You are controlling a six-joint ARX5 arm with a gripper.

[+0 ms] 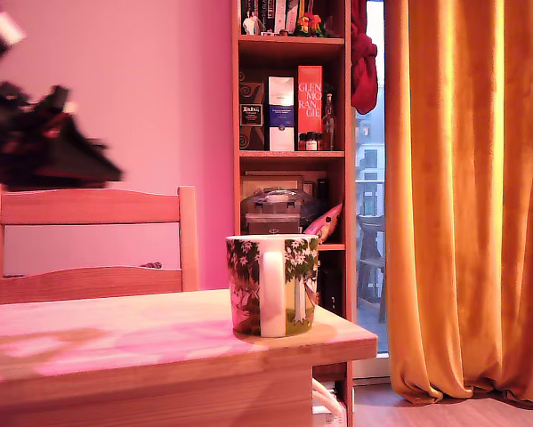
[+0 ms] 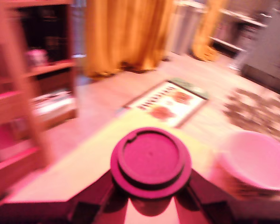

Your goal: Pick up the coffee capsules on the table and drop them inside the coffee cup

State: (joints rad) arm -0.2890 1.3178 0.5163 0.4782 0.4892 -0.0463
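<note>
The coffee cup (image 1: 273,286), white with dark green trees and its handle facing the camera, stands near the table (image 1: 115,347) corner at the exterior view's right. My gripper (image 1: 66,147) is a dark blur high above the table at the exterior view's left, well away from the cup. In the wrist view the gripper (image 2: 150,192) is shut on a dark coffee capsule (image 2: 150,161), whose round rimmed top faces the camera between the two fingers (image 2: 100,193). The cup's open mouth (image 2: 257,161) shows beside and beyond the capsule. No other capsule is in view.
A wooden chair (image 1: 88,213) stands behind the table, under the arm. A bookshelf (image 1: 288,133) and an orange curtain (image 1: 466,196) fill the background. The wrist view shows the floor past the table edge, with a printed mat (image 2: 168,100) lying on it.
</note>
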